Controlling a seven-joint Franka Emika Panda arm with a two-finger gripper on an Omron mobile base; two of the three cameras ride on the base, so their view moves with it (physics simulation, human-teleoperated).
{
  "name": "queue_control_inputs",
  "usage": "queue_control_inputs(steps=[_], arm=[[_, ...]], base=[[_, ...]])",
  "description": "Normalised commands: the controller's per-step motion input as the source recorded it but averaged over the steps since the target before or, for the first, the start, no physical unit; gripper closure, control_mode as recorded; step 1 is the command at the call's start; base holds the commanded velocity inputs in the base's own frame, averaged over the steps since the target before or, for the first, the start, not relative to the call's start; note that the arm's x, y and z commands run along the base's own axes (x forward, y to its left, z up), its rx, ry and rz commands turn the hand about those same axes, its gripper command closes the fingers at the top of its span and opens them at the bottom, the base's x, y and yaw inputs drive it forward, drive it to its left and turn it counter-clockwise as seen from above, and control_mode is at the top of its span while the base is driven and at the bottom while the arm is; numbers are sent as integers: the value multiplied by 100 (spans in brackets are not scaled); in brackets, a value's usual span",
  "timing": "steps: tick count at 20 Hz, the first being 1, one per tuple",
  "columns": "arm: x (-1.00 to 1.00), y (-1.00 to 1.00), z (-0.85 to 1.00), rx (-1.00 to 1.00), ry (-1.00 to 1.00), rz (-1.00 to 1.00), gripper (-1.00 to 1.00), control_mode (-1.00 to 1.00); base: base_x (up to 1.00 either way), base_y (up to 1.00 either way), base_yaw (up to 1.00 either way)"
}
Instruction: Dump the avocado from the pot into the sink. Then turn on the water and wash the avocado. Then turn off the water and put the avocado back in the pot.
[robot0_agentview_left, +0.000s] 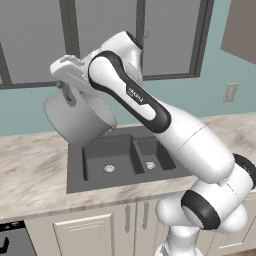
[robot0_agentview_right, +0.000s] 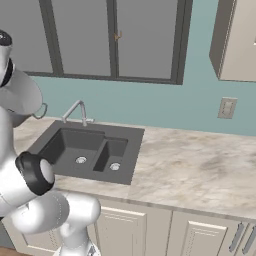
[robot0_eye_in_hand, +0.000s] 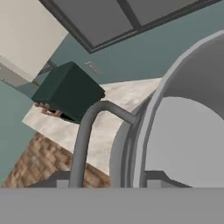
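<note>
So I've got the pot (robot0_agentview_left: 80, 120) lifted up in the upper left of the left base view, hanging over the left end of the sink (robot0_agentview_left: 125, 160) and tipped well over onto its side. In the hand view the pot (robot0_eye_in_hand: 183, 131) takes up the right half of the frame, mouth facing the camera, and the inside that I can see looks bare grey metal, with its looped side handle (robot0_eye_in_hand: 85, 135) curving down just left of centre.

The sink sits in the middle of the left base view, big basin on the left, small one on the right, each showing a silver drain and nothing else that I can make out. Same story from the right base view, where the sink (robot0_agentview_right: 87, 150) is at left centre with the slim faucet (robot0_agentview_right: 75, 112) behind it.

The avocado: I honestly can't find it in the pot or either basin.

The gripper (robot0_agentview_left: 67, 90) is up at the pot's rim in the upper left, clamped onto it as far as I can tell, though the fingertips themselves are hidden.
</note>
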Motion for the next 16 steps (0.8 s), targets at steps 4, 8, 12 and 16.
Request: queue_control_inputs(steps=[4,8,12,16], arm=[[64,20,0,19,0,7,100,-100],[72,1,0,18,0,4,100,-100],[52,0,-9,20,0,4,100,-100],[41,-15,-21,22,0,4,100,-100]], base=[[0,0,0],[0,0,0],[0,0,0],[0,0,0]])
